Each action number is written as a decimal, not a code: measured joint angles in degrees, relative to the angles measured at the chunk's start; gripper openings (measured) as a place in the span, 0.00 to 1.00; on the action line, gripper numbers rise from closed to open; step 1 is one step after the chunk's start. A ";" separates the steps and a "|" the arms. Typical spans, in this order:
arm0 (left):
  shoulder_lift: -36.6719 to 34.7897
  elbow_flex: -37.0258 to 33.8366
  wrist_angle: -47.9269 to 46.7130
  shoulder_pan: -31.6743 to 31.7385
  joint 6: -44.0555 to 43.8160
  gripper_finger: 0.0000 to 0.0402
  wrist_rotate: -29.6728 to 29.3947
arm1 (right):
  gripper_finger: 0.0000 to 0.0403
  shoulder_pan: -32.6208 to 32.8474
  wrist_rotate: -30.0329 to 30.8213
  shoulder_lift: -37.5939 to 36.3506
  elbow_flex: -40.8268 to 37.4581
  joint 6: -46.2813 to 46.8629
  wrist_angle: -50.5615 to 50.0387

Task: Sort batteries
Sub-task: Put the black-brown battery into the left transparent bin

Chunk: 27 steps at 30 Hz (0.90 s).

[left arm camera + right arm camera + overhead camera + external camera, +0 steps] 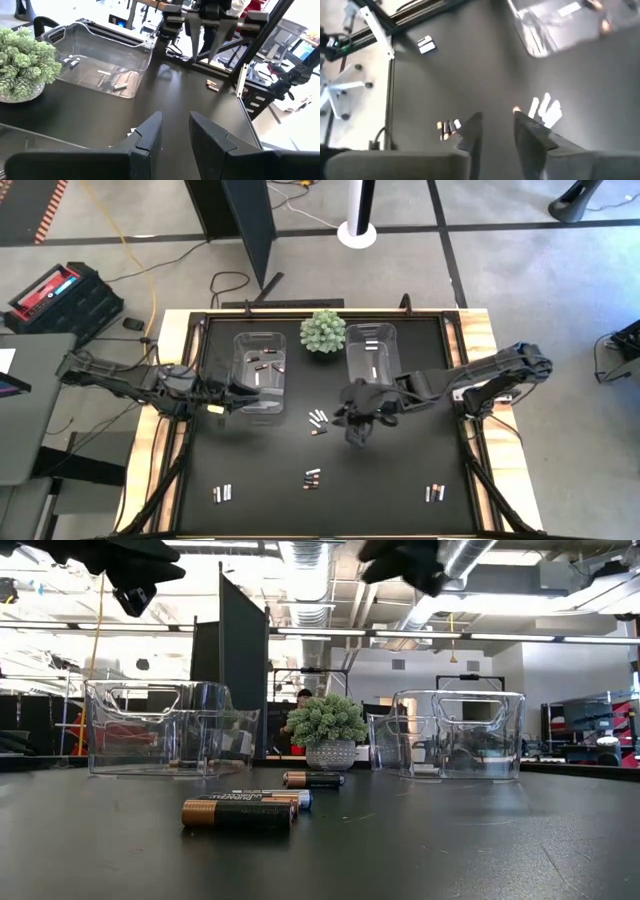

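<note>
Small batteries lie on the black table in loose groups: one near the middle (317,420), one nearer the front (312,478), one front left (223,493) and one front right (433,493). In the low view, dark copper-ended cells (240,812) lie on their sides. More batteries lie in the left clear bin (260,370) and the right clear bin (372,350). My left gripper (175,135) hovers open over the left bin's near edge (248,396). My right gripper (495,130) hangs open above the table, just right of the middle group (545,110). Neither gripper holds anything.
A green spiky ball plant (323,330) in a pot stands between the two bins at the far edge. The black table top (400,470) has a raised frame around it. Bare table lies between the battery groups.
</note>
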 joint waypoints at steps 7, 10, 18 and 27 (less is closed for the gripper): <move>-0.05 0.00 0.02 0.00 0.66 0.23 0.11 | 0.46 -0.40 -0.93 9.75 8.70 -11.72 -6.45; -0.04 0.00 -0.01 0.00 1.23 0.23 0.11 | 0.49 -0.40 -0.93 15.29 14.57 -16.94 -10.06; -2.92 0.00 -0.48 -0.41 0.71 0.23 2.37 | 0.48 -0.89 -0.97 28.17 24.98 -26.84 -16.98; -9.32 0.01 -6.35 -2.25 3.23 0.23 2.40 | 0.45 -2.23 -1.97 35.46 26.69 -27.51 -17.98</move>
